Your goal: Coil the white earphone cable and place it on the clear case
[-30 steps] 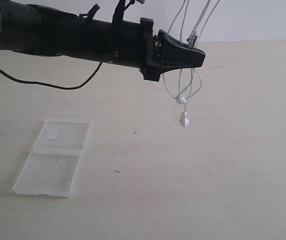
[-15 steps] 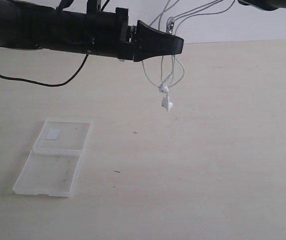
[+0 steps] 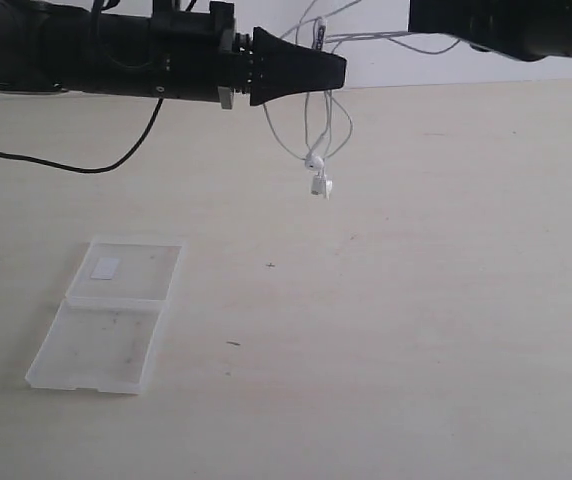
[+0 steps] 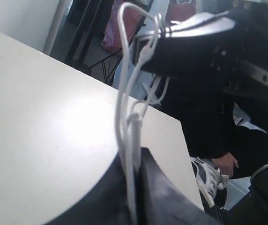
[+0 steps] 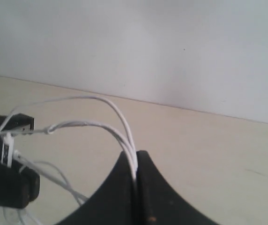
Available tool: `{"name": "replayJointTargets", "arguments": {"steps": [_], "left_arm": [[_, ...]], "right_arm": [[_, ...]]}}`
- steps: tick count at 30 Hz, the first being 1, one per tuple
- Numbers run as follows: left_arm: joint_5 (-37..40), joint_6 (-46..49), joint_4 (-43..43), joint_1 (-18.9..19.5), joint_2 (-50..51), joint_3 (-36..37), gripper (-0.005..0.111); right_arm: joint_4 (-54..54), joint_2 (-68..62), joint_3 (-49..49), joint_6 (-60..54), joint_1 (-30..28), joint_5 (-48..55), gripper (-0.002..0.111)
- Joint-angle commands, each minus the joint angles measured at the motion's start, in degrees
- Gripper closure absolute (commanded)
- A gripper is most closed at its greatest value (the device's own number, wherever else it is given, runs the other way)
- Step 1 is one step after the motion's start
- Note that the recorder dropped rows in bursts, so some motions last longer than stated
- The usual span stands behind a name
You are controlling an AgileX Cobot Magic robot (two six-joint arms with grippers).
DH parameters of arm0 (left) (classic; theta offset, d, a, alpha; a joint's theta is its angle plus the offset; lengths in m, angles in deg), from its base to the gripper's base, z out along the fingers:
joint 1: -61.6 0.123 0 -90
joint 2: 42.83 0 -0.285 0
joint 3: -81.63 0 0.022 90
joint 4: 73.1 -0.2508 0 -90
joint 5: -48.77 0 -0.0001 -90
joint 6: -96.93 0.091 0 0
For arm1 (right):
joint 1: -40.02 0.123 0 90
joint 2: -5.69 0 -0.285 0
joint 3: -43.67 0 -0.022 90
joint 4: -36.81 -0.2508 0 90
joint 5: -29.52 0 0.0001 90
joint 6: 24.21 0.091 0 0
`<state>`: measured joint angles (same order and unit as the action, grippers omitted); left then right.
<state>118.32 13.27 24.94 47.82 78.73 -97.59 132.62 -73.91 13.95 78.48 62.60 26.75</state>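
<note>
Left gripper point(image 4: 134, 161) fingers pressed together, pinching several strands of the white earphone cable point(image 4: 123, 93) in the seam between them. Right gripper point(image 5: 136, 159) also clamped shut on a bundle of the same cable point(image 5: 92, 125), strands coming out of the seam and arching away toward the left gripper point(image 5: 7, 183). Exterior view: left gripper point(image 3: 334, 72) held high, pointing right. The cable point(image 3: 326, 110) runs roughly level from its tip across to the right arm point(image 3: 506, 25) at the top right. Right fingertips can't be made out in that view. Below the left tip the cable hangs in long loops, long axis near vertical. Two earbuds point(image 3: 316, 160) sit at the bottom of the loops, one just above the other, in the air above the table point(image 3: 446, 300), not touching it. Clear case point(image 3: 116, 310) lies open and flat on the table, near left, well apart from the hanging cable. Its long axis runs from the near edge toward the back, leaning slightly right. White sticker point(image 3: 106, 266) is on the far half. Nothing of the cable is on the case. Thin black robot cable point(image 3: 86, 168) sags from the left arm in the air above the table, seen behind the case.
</note>
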Motion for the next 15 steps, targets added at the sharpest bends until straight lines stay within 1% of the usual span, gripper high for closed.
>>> {"name": "replayJointTargets", "arguments": {"steps": [1,9,15], "left_arm": [[0.4,-1.5,1.9,1.4,-0.7,-0.4,0.107],[0.4,-1.8,1.9,1.4,-0.7,-0.4,0.107],[0.4,-4.9,1.9,1.4,-0.7,-0.4,0.107]], "right_arm": [[0.5,-0.1,-1.9,0.0,0.1,0.9,0.108],[0.5,-0.9,-3.2,0.0,0.1,-5.0,0.108],[2.1,-3.4,-3.2,0.0,0.1,-10.4,0.108]]}}
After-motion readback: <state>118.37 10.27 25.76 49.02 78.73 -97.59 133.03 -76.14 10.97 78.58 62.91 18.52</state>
